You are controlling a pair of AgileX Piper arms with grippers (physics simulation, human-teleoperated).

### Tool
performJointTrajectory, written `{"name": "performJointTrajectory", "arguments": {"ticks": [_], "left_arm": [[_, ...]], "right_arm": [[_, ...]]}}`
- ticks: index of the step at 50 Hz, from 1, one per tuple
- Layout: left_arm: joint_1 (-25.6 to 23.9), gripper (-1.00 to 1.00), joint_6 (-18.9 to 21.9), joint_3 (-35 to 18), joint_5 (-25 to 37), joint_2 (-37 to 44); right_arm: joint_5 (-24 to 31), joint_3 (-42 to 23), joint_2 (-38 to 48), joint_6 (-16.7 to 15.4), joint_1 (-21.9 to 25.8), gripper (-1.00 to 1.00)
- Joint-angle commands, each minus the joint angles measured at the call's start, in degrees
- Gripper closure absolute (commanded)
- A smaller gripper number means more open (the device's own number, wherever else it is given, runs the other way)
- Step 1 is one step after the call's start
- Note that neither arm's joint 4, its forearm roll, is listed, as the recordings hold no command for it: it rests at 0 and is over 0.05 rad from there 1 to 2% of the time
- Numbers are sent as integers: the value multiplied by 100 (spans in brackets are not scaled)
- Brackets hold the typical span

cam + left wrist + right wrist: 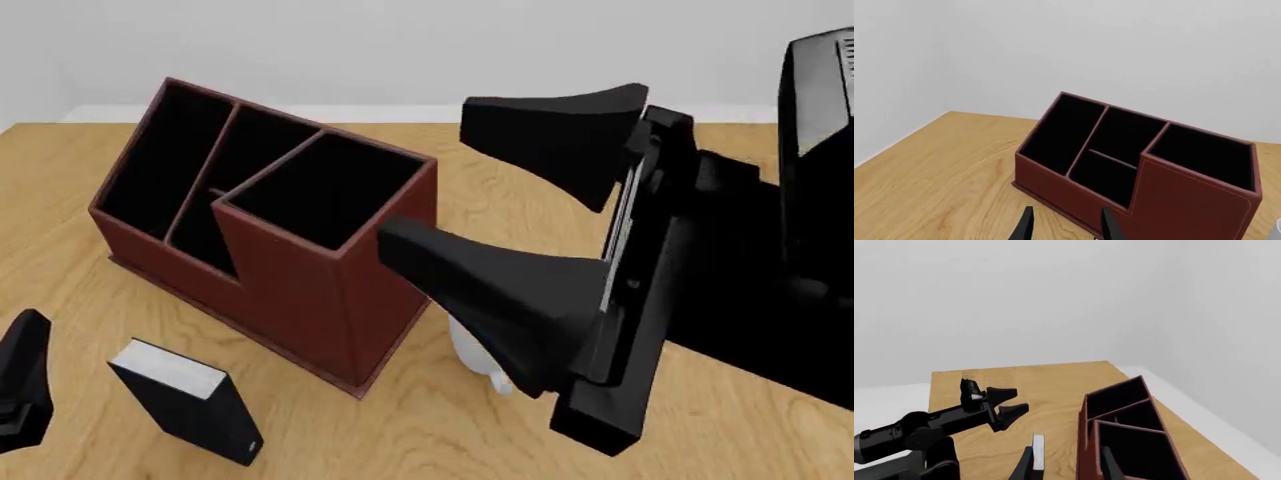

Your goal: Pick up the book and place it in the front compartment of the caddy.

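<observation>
Right fingers [534, 250] spread wide, close to the camera, gripping nothing, book [187, 400] well apart from them, upright on the wooden surface [80, 260] just beside the left fingers [1064, 227], also apart; white walls behind; caddy [320, 270] compartments black-lined, nothing visible inside.

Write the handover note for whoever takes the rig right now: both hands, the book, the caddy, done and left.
Left hand: open, empty, above the table off the caddy's left side.
Right hand: open, empty, raised at the caddy's right side, above the white mug.
Book: standing on the table in front of the caddy, apart from it, untouched.
Caddy: all visible compartments empty.
Done: nothing yet.
Left: grasp the book, lift it, set it in the front compartment.
</observation>
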Motion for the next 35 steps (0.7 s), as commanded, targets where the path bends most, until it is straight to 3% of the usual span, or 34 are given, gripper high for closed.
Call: {"name": "performJointTrajectory", "arguments": {"ticks": [1,35], "left_arm": [[56,-100,-33,26,-32,0],[83,-100,-26,-35,54,0]], "right_arm": [[-35,-359,658,-50,346,-100],[-659,-325,1791,95,290,-100]]}}
